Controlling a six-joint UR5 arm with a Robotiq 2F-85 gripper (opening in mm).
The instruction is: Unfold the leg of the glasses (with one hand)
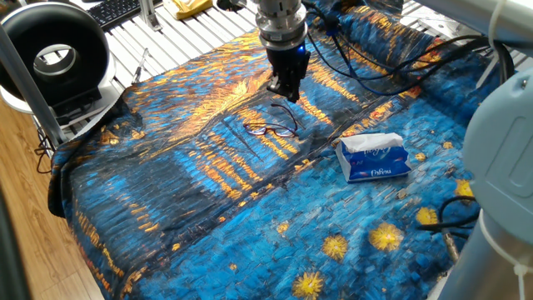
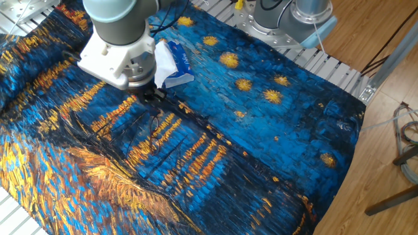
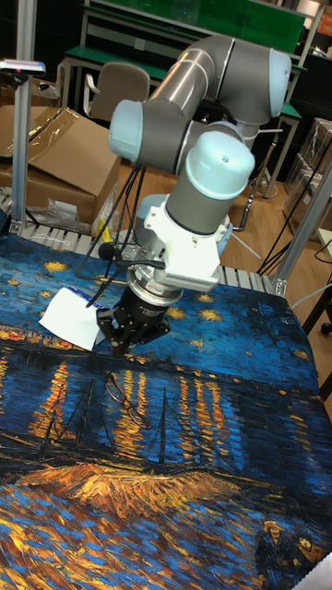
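Observation:
The glasses (image 1: 271, 128) lie on the blue and orange cloth with both oval lenses flat. One thin leg reaches back from them toward the hand. The hand, a black gripper (image 1: 286, 96) on the silver-grey arm, hangs just behind the glasses, its fingers close together in the air above that leg. In the tall fixed view the gripper (image 3: 116, 348) sits low over the cloth, just behind the glasses (image 3: 124, 396). In the other fixed view the thin frame shows in front of the gripper.
A blue-white tissue pack (image 1: 374, 157) lies right of the glasses, also seen as the tissue pack (image 2: 171, 64) behind the arm. Black cables (image 1: 375, 71) trail over the cloth at the back. A black ring-shaped device (image 1: 54, 58) stands at the table's left corner.

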